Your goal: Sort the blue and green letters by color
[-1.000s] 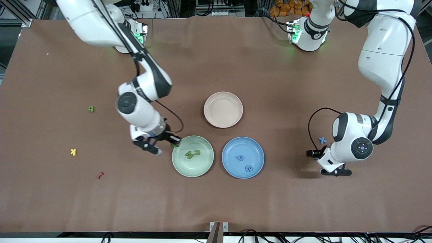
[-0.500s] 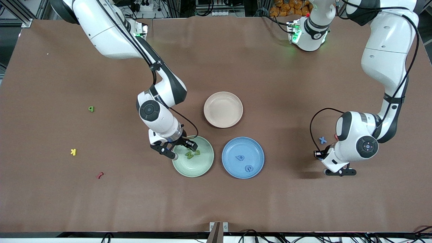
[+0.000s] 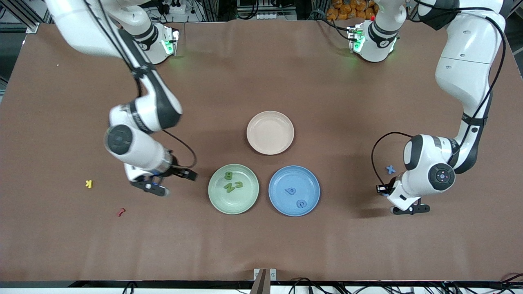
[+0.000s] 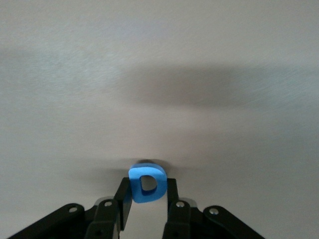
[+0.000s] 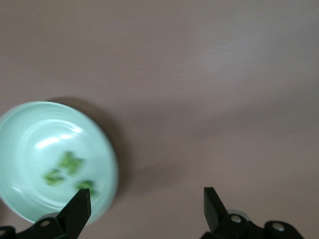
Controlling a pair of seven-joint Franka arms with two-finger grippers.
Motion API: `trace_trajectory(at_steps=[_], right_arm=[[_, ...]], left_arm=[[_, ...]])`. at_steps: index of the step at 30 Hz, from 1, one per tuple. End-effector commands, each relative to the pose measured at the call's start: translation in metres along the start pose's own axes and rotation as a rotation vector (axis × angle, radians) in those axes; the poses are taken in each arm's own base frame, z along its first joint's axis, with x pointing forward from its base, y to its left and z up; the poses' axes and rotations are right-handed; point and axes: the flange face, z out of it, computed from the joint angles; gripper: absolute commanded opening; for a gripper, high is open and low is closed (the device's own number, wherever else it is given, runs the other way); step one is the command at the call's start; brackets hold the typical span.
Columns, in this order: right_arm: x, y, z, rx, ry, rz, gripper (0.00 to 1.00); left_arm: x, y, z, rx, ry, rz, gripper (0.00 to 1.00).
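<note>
My left gripper [image 4: 147,195] is shut on a blue letter D [image 4: 147,183], low over the table near the left arm's end [image 3: 384,192]. A blue X [image 3: 391,169] lies on the table beside it. The green plate [image 3: 216,202] holds three green letters: B [image 3: 229,175], N [image 3: 229,187] and U [image 3: 239,184]. Two blue letters [image 3: 291,190] lie in the blue plate [image 3: 278,204]. My right gripper [image 3: 175,183] is open with nothing in it, beside the green plate [image 5: 20,117] on the side toward the right arm's end; its fingers [image 5: 79,206] stand wide apart.
An empty pink plate [image 3: 270,116] sits farther from the front camera than the two coloured plates. A yellow K [image 3: 89,183] and a small red piece [image 3: 121,212] lie toward the right arm's end of the table.
The right gripper carried the green B over the green plate, opened, left it there and drew back toward the right arm's end. The left gripper closed on the blue D.
</note>
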Motion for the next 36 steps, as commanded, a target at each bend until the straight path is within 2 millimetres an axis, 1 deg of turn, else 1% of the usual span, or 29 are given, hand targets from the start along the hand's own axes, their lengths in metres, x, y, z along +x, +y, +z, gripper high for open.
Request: trace_trajectory(at_steps=[1,3,4,7,10,12,16,20,23,25,30,31,32,33,34,35,36], right_arm=[[-0.040,0.070,-0.012,-0.048,-0.028,-0.102,1.00],[-0.046,0.100,-0.017,-0.059,-0.037,-0.152,1.00],[-0.049,0.115,-0.019,-0.065,-0.041,-0.179,1.00],[-0.059,0.154,-0.023,-0.076,-0.049,-0.229,1.00],[-0.065,0.193,-0.029,-0.087,-0.056,-0.271,1.00],[-0.068,0.222,-0.029,-0.089,-0.066,-0.304,1.00],[-0.068,0.278,-0.028,-0.082,-0.078,-0.359,1.00],[-0.068,0.330,-0.018,-0.073,-0.065,-0.382,0.99],[-0.073,0.359,-0.006,-0.073,-0.035,-0.405,0.98],[-0.076,0.369,0.003,-0.076,-0.014,-0.421,0.96],[-0.086,0.379,0.023,-0.091,0.040,-0.426,0.94],[-0.088,0.380,0.028,-0.094,0.050,-0.426,0.94],[-0.089,0.381,0.033,-0.098,0.059,-0.428,0.93],[-0.090,0.382,0.038,-0.101,0.067,-0.428,0.92],[-0.090,0.383,0.042,-0.104,0.071,-0.434,0.91],[-0.090,0.383,0.045,-0.106,0.073,-0.442,0.90],[-0.091,0.384,0.048,-0.109,0.075,-0.453,0.89]], left_arm=[[-0.006,0.044,-0.029,-0.063,0.021,-0.115,0.00],[-0.009,0.065,-0.037,-0.086,0.024,-0.164,0.00],[-0.011,0.079,-0.042,-0.102,0.025,-0.185,0.00],[-0.022,0.119,-0.048,-0.124,0.022,-0.231,0.00],[-0.038,0.162,-0.048,-0.125,0.015,-0.264,0.00],[-0.048,0.188,-0.049,-0.127,0.017,-0.278,0.00],[-0.066,0.230,-0.052,-0.130,0.025,-0.286,0.00],[-0.079,0.256,-0.050,-0.143,0.037,-0.287,0.00],[-0.082,0.266,-0.050,-0.155,0.045,-0.291,0.00],[-0.084,0.270,-0.049,-0.157,0.046,-0.285,0.00],[-0.085,0.270,-0.047,-0.157,0.046,-0.285,0.01],[-0.085,0.271,-0.047,-0.158,0.046,-0.285,0.12],[-0.084,0.270,-0.047,-0.158,0.046,-0.287,0.34],[-0.084,0.269,-0.047,-0.157,0.047,-0.280,0.67],[-0.084,0.270,-0.047,-0.157,0.048,-0.272,0.94],[-0.084,0.269,-0.047,-0.156,0.048,-0.273,1.00],[-0.084,0.269,-0.047,-0.156,0.048,-0.274,1.00]])
